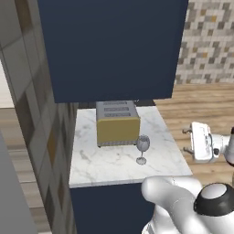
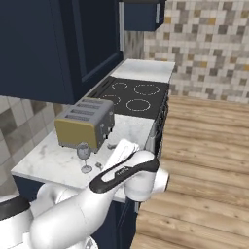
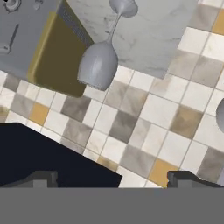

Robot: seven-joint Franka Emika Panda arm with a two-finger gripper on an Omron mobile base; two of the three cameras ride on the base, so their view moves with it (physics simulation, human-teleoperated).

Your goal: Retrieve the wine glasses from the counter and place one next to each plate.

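Observation:
One smoky-grey wine glass (image 1: pixel 142 148) stands upright on the short marble counter (image 1: pixel 109 165), just in front of the toaster's right corner. The right base view shows the same glass (image 2: pixel 84 156) near the counter's (image 2: pixel 51 163) front edge. My gripper (image 1: pixel 186 140) hangs open to the right of the glass, beyond the counter's side edge, pointing at it from about bowl height, with nothing between its fingers. In the rolled hand view the glass (image 3: pixel 99 65) appears upside down, well ahead of the gripper (image 3: pixel 113 179). The plates show along the bottom edge of that view.
A yellow and grey toaster (image 1: pixel 117 122) sits at the back of the counter. Dark navy upper cabinets (image 1: pixel 109 45) hang low over it. A black stove top (image 2: pixel 131 97) adjoins the counter, and wooden floor (image 2: pixel 204 146) lies to the right.

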